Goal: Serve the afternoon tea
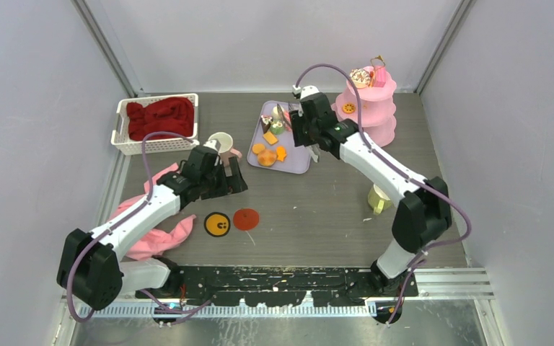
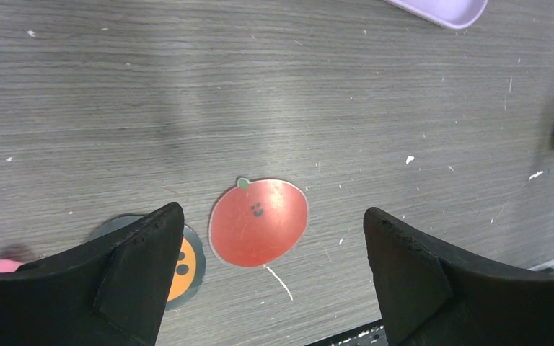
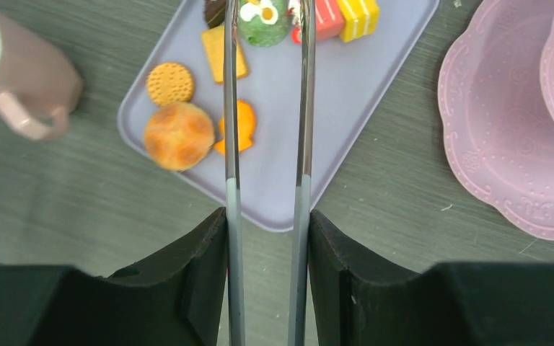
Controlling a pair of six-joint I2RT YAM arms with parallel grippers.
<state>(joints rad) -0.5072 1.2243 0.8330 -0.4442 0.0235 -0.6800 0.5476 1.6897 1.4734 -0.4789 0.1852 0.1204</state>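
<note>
Grey wood-grain table (image 1: pixel 317 216) inside a plain grey-walled enclosure, seen from above, with two robot arms bolted along the near edge.

At the far centre lies a lilac tray (image 1: pixel 297 164) holding toy cakes and biscuits (image 1: pixel 267 154) in orange, yellow, brown and green. Just right of it stands a pink tiered stand (image 1: pixel 376 109), with a few sweets already on its upper tiers. A cream mug (image 1: pixel 220 143) sits just left of the tray. At the far left, a white basket (image 1: pixel 124 137) holds a red cloth (image 1: pixel 160 117).

The right gripper (image 3: pixel 267 223) is closed partway on long metal tweezers (image 3: pixel 229 108), pressing the two blades towards each other. The blades reach out over the tray, and their far ends pass either side of a green cake (image 3: pixel 263 18) with a white flower on top. Whether the tips are pinching it cannot be told, as they run off the edge of the wrist view.

The left gripper (image 2: pixel 270 213) hangs with its fingers spread wide and holds nothing. It is over a red coaster (image 2: pixel 258 222) in the near centre, next to an orange coaster (image 2: pixel 182 265).

The step in hand seems to be picking a sweet off the tray for the stand. The next move likely calls for squeezing the tweezers firmly on the green cake, lifting it straight up, and carrying it right to a free spot on a tier without nudging its neighbours.
</note>
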